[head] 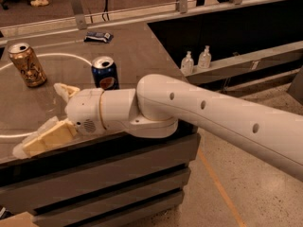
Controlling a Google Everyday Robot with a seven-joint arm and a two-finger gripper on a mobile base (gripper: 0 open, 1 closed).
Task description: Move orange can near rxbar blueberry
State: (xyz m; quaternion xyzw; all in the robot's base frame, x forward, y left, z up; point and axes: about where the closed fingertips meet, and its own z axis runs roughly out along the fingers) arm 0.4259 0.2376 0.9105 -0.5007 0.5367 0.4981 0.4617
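The orange can (27, 64) stands upright at the table's left, golden-bronze with a silver top. The rxbar blueberry (99, 36), a flat dark blue wrapper, lies near the table's far edge. My gripper (40, 119) is over the table's front left part, below and to the right of the orange can and well apart from it. Its two pale fingers (45, 138) are spread wide and hold nothing. My white arm (199, 115) reaches in from the right.
A dark blue Pepsi can (105, 73) stands upright just behind my wrist. A white circle line (71, 56) is marked on the grey table (137, 56). Two small bottles (196, 60) stand on a ledge to the right. A rail runs behind the table.
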